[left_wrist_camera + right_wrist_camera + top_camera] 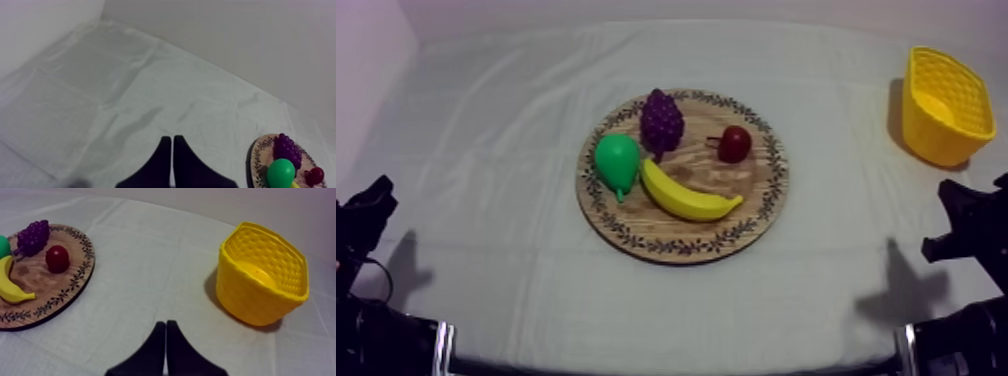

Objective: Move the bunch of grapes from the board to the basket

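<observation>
Purple bunch of grapes (662, 120) on wooden board (681, 235), far edge, btw pear (617, 162) & small red fruit (734, 144). yellow basket (944, 105) far right of counter (486, 150), well apart. left end effector (172, 142) & right end effector (166, 325) both closed, gripping nothing.

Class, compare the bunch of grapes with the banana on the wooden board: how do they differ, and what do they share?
The bunch of grapes is purple and knobbly; the banana yellow and smooth. The grapes form a compact cluster; the banana is long and curved. The grapes lie toward the far rim, the banana toward the near one. Both rest on the wooden board.
</observation>
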Motion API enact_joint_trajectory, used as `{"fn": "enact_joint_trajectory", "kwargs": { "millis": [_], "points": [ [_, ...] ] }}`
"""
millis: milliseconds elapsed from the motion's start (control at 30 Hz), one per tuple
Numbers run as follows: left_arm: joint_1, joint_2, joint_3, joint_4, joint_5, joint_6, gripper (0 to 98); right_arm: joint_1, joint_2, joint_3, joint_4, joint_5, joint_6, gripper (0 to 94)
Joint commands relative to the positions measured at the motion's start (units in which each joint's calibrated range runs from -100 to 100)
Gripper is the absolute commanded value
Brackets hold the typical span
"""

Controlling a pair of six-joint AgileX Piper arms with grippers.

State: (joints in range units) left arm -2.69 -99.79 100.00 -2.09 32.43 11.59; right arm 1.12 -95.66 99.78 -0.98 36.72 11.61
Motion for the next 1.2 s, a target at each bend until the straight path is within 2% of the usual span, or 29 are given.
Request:
{"fn": "enact_joint_trajectory", "kwargs": {
  "millis": [0,900,1100,1167],
  "points": [
    [-0.03,0.05,0.0,0.01,-0.01,0.01,0.1,0.03,-0.01,0.0,-0.03,-0.1,-0.01,0.3],
    [-0.03,0.05,0.0,0.01,-0.01,0.01,0.1,0.03,-0.01,0.0,-0.03,-0.1,-0.01,0.3],
    [-0.03,0.05,0.0,0.01,-0.01,0.01,0.1,0.31,0.38,-0.11,-0.02,1.88,-5.13,0.7],
    [-0.03,0.05,0.0,0.01,-0.01,0.01,0.1,0.55,1.9,-0.22,-0.76,1.77,-5.19,0.8]
  ]
}}
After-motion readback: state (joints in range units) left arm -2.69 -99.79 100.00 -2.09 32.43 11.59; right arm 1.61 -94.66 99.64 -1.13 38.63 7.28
